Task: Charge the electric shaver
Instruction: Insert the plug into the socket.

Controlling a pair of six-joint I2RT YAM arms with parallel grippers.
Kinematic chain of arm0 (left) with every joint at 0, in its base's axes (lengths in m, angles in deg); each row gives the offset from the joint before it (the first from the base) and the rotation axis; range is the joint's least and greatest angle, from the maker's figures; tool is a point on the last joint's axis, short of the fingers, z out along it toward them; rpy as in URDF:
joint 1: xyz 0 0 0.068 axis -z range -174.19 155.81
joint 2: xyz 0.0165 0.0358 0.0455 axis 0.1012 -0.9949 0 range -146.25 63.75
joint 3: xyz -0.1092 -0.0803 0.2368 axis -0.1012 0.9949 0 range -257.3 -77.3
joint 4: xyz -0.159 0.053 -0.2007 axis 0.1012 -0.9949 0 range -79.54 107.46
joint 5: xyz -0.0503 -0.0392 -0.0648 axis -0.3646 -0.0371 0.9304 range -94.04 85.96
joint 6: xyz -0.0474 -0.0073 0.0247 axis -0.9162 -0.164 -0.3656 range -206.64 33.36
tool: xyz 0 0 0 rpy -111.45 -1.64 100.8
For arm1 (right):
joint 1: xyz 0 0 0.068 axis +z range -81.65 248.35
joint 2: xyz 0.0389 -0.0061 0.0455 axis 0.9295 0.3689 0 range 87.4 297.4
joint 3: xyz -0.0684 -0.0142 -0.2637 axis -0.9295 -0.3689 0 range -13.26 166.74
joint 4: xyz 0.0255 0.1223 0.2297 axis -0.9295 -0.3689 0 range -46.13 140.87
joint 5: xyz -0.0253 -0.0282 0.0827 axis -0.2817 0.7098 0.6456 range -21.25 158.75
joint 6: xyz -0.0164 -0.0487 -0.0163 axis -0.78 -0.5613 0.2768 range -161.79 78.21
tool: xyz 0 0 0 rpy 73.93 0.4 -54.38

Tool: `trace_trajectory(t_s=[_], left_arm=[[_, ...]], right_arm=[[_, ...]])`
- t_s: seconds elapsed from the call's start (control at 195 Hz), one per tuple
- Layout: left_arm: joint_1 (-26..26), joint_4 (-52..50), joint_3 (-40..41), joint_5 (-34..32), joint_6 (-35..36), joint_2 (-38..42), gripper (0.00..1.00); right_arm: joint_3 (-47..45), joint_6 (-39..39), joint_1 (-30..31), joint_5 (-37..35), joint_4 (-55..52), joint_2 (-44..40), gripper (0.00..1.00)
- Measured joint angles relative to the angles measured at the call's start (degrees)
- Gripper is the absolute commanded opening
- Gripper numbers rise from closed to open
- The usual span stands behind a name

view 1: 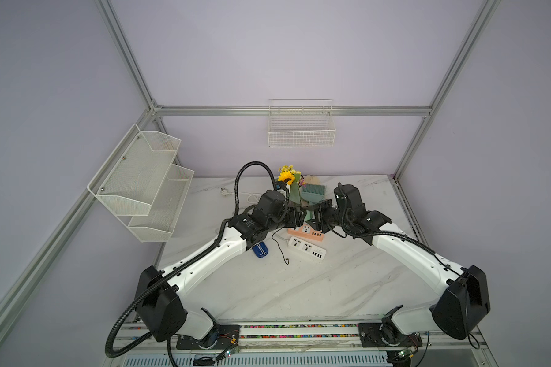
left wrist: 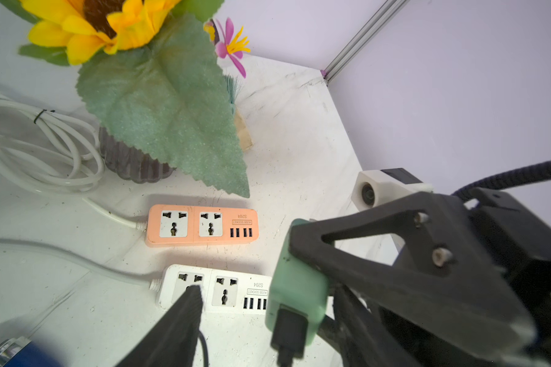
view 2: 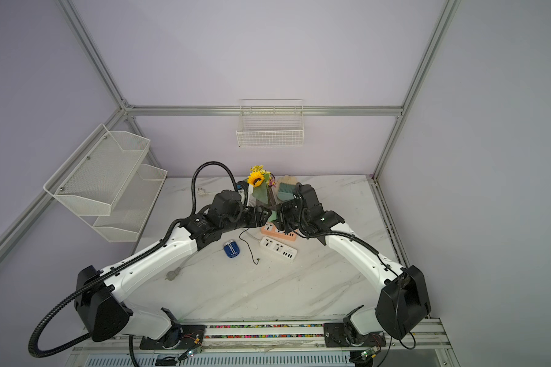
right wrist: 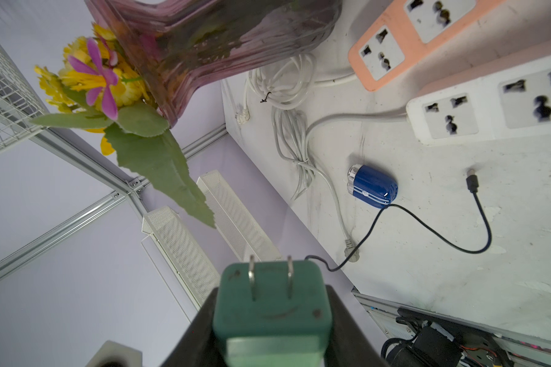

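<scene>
My right gripper is clamped on the mint-green plug adapter, holding it in the air above the power strips with its two metal prongs bare and pointing away from my wrist. My left gripper sits just beside it, jaws apart. The two fingers that show in the left wrist view stand on either side of the adapter, with nothing gripped there. A black cable is plugged into the adapter. It trails down across the marble table and passes close by the electric shaver. Its free connector lies loose on the table, apart from the shaver. The shaver lies flat on the table under my left forearm in both top views, to the left of the white power strip and well apart from both grippers. The orange power strip lies just behind the white one, near the vase of flowers.
</scene>
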Motion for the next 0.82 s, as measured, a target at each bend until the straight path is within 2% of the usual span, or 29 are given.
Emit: trace_trajectory(t_s=[0.159,0.343,0.456,0.631,0.82], left_arm=[[0.13,1.18,0.02,1.42,-0.15,-0.85,0.53],[0.11,3.87,0.55,3.21,-0.94,-0.85,0.27],[0.11,4.59,1.68,4.48,-0.66,-0.85,0.25],[0.04,4.96,2.23,5.29,-0.94,-0.9,0.12],[0.07,5.03,2.27,5.27,-1.62,-0.9,0.02]], right_arm=[[-0.2,0.42,0.0,0.07,0.28,-0.02,0.0],[-0.96,1.46,0.0,0.13,2.47,-0.09,0.0],[-1.9,1.57,-0.11,0.15,2.43,-0.11,0.0],[-2.36,1.97,-0.11,0.28,2.51,-0.17,0.0],[-2.38,1.95,-0.15,0.31,2.32,-0.17,0.47]])
